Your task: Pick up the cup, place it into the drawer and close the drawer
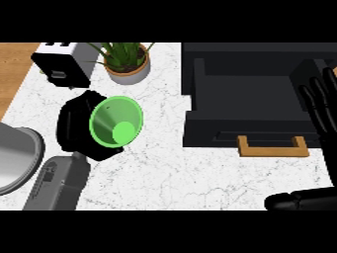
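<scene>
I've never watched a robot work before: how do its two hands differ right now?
The left hand is curled round the green cup, while the right hand is open and holds nothing. The left hand is over the white counter; the right hand rests, fingers up, by the black drawer at the view's right edge. Both hands are black.

Grey left forearm [58,183] ends in a black hand; right hand [331,123] has slender black fingers [324,106]

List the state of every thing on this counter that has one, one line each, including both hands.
Translucent green cup: held in the left hand, lifted, mouth facing the camera.
Black left hand: curled round the cup.
Black drawer with a wooden handle: open, nothing visible inside.
Black right hand: open, fingers straight, resting at the right edge.
</scene>
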Robot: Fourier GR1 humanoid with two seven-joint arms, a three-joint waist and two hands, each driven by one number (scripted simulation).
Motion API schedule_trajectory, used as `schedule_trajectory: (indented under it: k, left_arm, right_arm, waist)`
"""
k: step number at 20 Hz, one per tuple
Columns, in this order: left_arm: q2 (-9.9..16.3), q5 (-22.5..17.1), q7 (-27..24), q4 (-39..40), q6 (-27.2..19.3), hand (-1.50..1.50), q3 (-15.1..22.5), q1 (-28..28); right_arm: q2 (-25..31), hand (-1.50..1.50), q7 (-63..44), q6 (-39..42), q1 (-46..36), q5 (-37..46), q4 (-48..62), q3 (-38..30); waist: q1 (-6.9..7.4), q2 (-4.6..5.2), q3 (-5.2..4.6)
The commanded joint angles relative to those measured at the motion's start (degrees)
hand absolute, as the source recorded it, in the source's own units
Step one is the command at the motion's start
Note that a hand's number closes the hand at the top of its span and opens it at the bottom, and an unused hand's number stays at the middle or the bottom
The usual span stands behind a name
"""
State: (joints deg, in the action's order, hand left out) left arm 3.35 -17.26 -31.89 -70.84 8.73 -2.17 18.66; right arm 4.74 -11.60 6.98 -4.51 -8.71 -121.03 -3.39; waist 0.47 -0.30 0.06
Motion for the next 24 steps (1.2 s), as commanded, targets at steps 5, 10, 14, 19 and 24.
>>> schedule_trajectory:
  k: [5,10,14,19,24]
  left_arm:
    - [-2.11,1.11,14.11,-9.46,-10.08,1.5,1.97,10.42]
    - [-3.29,4.17,18.15,-9.53,-15.7,1.5,4.3,15.11]
    - [-2.5,5.43,22.29,-9.59,-17.29,1.5,3.95,20.41]
    - [-2.28,4.39,23.18,-0.72,-19.22,1.5,2.47,29.96]
    - [-3.34,4.15,22.59,5.32,-24.12,1.5,7.85,33.56]
  right_arm:
    - [-0.07,-1.5,3.36,0.5,-1.7,1.1,4.36,-0.27]
    - [0.6,-1.5,2.59,1.66,1.12,-1.23,0.86,-1.51]
    - [0.81,-1.5,2.1,0.3,-2.86,1.14,4.64,-1.07]
    - [0.14,-1.5,2.77,1.56,1.98,-0.67,0.08,-0.88]
    - [0.86,-1.5,1.59,1.07,-1.07,0.56,2.68,-0.77]
  waist:
    - [-0.63,0.29,-0.04]
    - [-0.81,0.26,-0.04]
    - [-0.61,0.3,-0.05]
    - [-1.08,0.33,-0.05]
    - [-1.05,0.34,-0.05]
